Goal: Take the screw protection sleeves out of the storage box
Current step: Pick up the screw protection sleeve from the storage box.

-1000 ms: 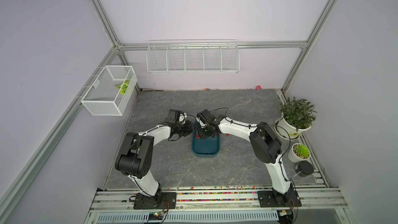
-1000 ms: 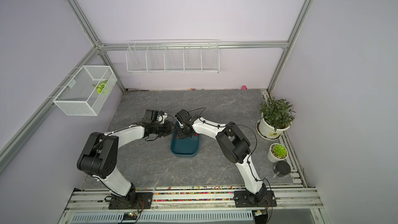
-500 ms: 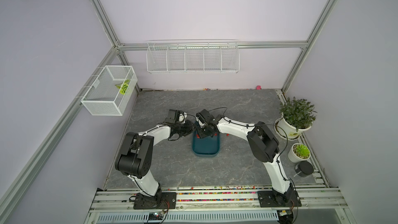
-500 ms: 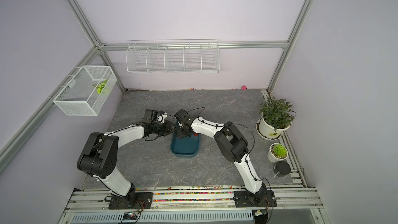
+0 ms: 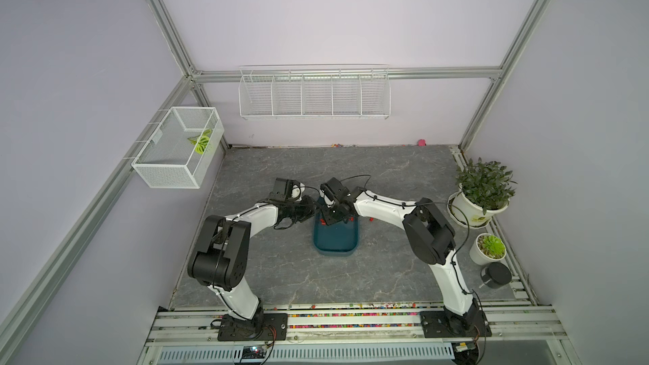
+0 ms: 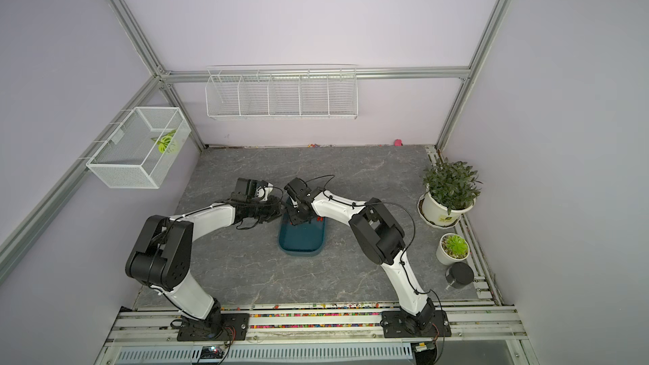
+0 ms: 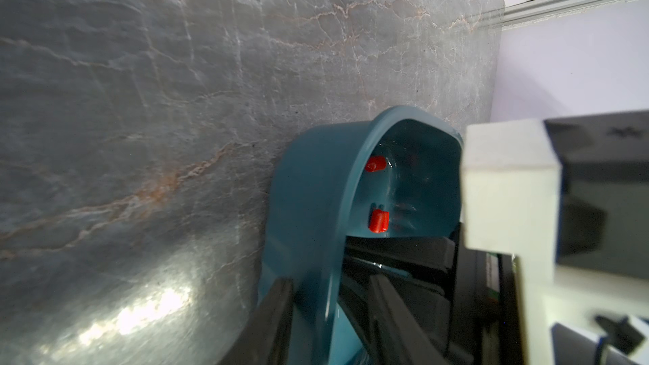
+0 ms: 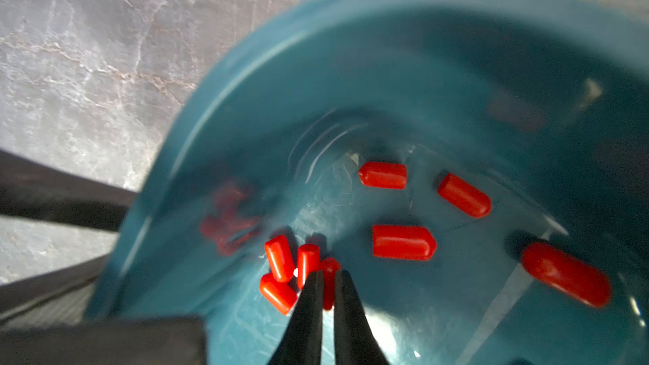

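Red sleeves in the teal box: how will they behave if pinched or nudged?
The red sleeves look smooth and glossy, so probably slippery in the right gripper. Short cylinders lying on their sides: likely to roll. Tiny, so probably very light.

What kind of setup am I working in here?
Probably a staged robot test cell: aluminium frame around plain lilac walls, two arms bolted to a front rail, and props like a potted plant and wire rack.
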`<control>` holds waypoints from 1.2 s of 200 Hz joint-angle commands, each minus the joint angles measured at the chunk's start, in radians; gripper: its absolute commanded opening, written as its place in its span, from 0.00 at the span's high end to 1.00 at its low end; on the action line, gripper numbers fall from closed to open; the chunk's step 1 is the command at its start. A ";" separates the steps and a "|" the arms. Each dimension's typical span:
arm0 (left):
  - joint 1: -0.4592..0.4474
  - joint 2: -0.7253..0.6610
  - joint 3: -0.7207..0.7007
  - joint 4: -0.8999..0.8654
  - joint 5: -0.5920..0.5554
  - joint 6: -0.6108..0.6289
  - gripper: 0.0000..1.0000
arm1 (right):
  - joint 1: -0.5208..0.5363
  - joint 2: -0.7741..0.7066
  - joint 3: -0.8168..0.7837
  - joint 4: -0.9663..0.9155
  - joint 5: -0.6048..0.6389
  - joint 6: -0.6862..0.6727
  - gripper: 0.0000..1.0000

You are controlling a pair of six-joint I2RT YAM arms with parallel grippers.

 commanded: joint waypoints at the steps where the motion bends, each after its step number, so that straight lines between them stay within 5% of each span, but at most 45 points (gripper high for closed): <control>1: 0.001 0.016 -0.005 0.015 0.019 0.000 0.58 | -0.004 0.011 -0.003 -0.004 0.000 0.012 0.90; 64: 0.002 0.022 -0.003 0.014 0.021 0.001 0.58 | -0.004 -0.032 -0.044 0.032 0.002 0.009 0.91; 145: 0.002 0.025 -0.002 0.014 0.025 0.001 0.58 | -0.005 0.007 -0.006 -0.004 0.013 0.005 0.77; 240: 0.002 0.025 -0.002 0.015 0.026 0.001 0.58 | -0.009 0.052 0.032 -0.029 -0.002 0.006 0.80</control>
